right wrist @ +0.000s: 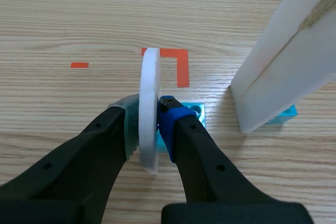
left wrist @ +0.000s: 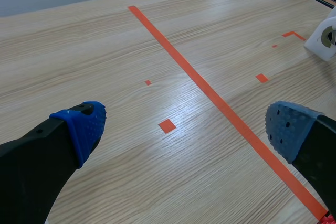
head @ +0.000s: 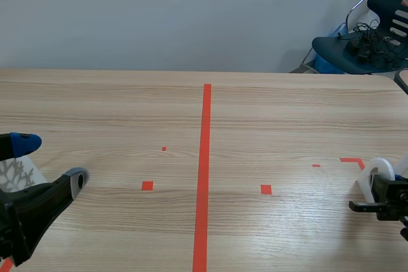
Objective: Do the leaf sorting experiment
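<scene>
- White disc [right wrist: 150, 82]: stands on edge at the table's [head: 287, 113] right side, just short of the orange corner mark [right wrist: 178, 64]. Can't tell if its lower rim rests on the wood or hangs just above.
- Right gripper [right wrist: 149, 123]: clenched on disc, one pad on each flat face.
- Risk: grip sits low on a thin, smooth plate, so disc could pivot or slip out w/ a quick swing.
- Risk: cyan block [right wrist: 197, 111] lies right behind the far finger and the white slanted panel [right wrist: 278, 66] stands just beside. A sideways move could clip either and tip the panel.
- Left gripper [left wrist: 184, 127]: released, wide apart, nothing between pads, low at table's left, well apart from disc, so prob. no help if it drops.
- Leaf-print card [head: 16, 173] lies under the left arm. A careless lift-off might drag it.
- Writing/brands: none legible. Card shows only a grey leaf-like pattern.
</scene>
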### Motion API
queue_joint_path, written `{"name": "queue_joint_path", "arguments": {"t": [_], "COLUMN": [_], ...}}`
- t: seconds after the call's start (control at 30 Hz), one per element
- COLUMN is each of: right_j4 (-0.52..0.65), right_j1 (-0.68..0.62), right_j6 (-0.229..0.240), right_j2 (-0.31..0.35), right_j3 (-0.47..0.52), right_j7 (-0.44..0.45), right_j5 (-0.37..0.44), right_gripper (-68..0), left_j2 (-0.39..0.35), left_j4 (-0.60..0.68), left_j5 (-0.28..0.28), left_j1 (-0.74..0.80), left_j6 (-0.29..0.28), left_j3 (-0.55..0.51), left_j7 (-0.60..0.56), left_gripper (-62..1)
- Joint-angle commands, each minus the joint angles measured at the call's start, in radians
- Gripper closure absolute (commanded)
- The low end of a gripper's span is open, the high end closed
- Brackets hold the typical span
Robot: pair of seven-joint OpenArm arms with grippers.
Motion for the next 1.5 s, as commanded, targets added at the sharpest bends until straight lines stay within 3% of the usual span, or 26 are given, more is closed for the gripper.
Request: {"name": "queue_joint_path", "arguments": {"t": [0.0,0.2,0.27,0.53,0.73,1.0,1.23,1.47], "right_j4": [0.015,0.018,0.029,0.200,0.402,0.697,0.860,1.022], "right_j1": [0.004,0.004,0.004,0.003,-0.039,-0.203,-0.410,-0.542], "right_j6": [-0.029,-0.050,-0.047,-0.045,0.029,0.036,0.105,0.119], "right_j2": [0.028,0.059,0.067,0.075,0.084,0.109,0.112,0.117], "right_j3": [0.004,0.004,0.004,0.004,0.004,0.004,0.004,0.035], "right_j7": [0.004,0.084,0.094,0.059,-0.054,-0.177,-0.294,-0.378], "right_j5": [0.002,-0.039,-0.039,-0.011,0.084,0.176,0.235,0.257], "right_gripper": [-9.0,-30.0,-33.6,-52.0,-53.6,-53.6,-56.5,-56.5], "left_j2": [0.000,0.000,0.000,0.000,0.000,0.000,0.000,0.000], "left_j4": [0.024,0.024,0.024,0.024,0.024,0.024,0.024,0.024], "left_j5": [-0.013,-0.013,-0.013,-0.013,-0.013,-0.013,-0.013,-0.013], "left_j1": [-0.002,-0.003,-0.003,-0.003,-0.003,-0.003,-0.002,-0.002], "left_j6": [-0.003,-0.003,-0.003,-0.003,-0.003,-0.003,-0.003,-0.003], "left_j3": [-0.008,-0.008,-0.008,-0.008,-0.008,-0.008,-0.008,-0.008], "left_j7": [-0.014,-0.014,-0.014,-0.014,-0.014,-0.014,-0.013,-0.013], "left_gripper": [-62.3,-62.3,-62.3,-62.3,-62.3,-62.3,-62.3,-62.3]}}
